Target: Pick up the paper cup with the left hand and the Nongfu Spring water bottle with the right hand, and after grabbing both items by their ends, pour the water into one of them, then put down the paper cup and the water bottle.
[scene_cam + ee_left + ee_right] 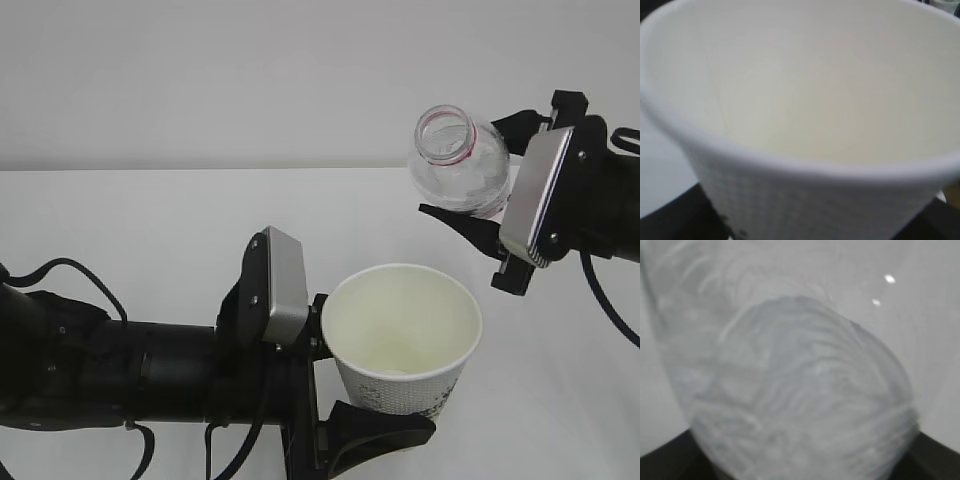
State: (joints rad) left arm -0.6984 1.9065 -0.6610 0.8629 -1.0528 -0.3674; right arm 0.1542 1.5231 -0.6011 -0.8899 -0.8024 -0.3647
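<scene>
Paper cup [405, 335] and bottle [458, 160] both held aloft

We could read no text: the paper cup's [405, 345] dark printed marks were illegible.

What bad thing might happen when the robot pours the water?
1. The bottle is held up and to the right of the cup, with its open mouth facing the camera, not lined up over the cup's rim, so water might splash onto the table.
2. The left tool grips the thin paper cup low down; squeezing could dent it.
</scene>
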